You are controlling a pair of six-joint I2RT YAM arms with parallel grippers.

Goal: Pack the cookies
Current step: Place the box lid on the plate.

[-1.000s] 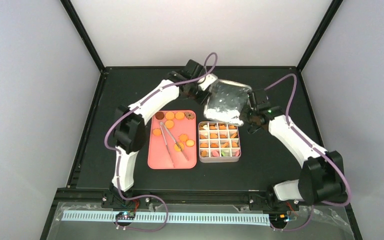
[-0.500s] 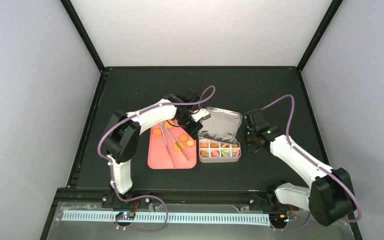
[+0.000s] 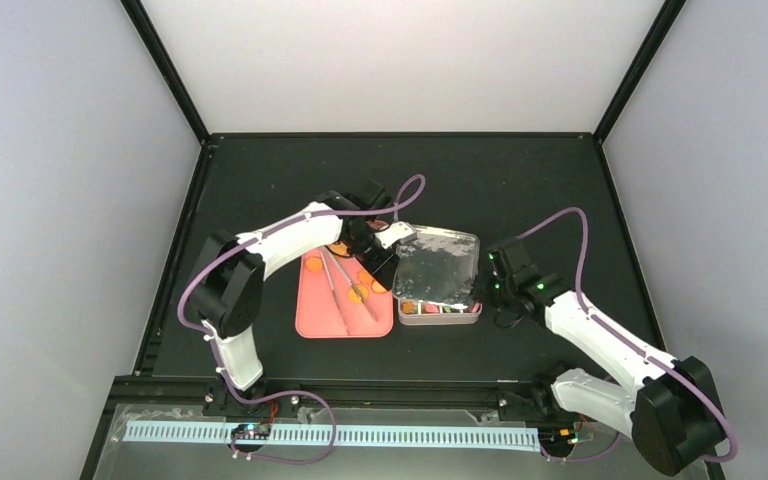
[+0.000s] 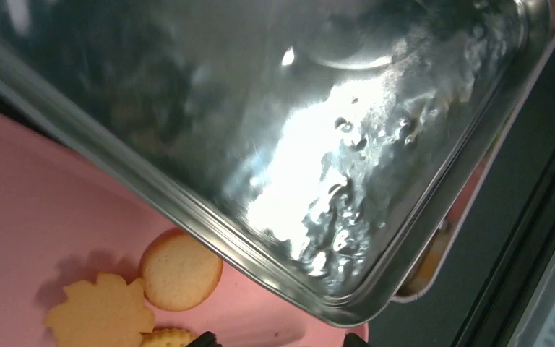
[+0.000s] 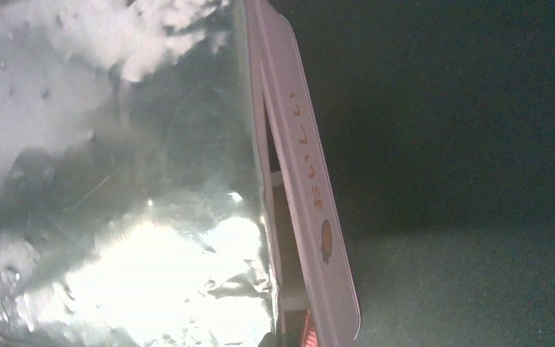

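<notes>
A shiny metal lid (image 3: 440,262) lies tilted over the compartment tin (image 3: 440,316), whose front row of cookies (image 3: 432,307) still shows. My right gripper (image 3: 484,284) is shut on the lid's right rim (image 5: 256,217), beside the tin's pale wall (image 5: 311,210). At the lid's left edge my left gripper (image 3: 390,262) stands open, its fingertips (image 4: 206,338) apart just off the lid's corner (image 4: 332,307). More orange cookies, one round (image 4: 181,269) and one flower-shaped (image 4: 101,314), lie on the pink tray (image 3: 315,310).
Metal tongs (image 3: 342,288) lie across the pink tray among the loose cookies (image 3: 358,293). The black table (image 3: 520,190) ends at raised edges left, right and back. The left arm's forearm reaches over the tray's far end.
Both arms brought the lid from the far side down over the tin, covering most compartments. The left gripper's jaws have come apart off the lid's left edge; the right stays shut on it.
</notes>
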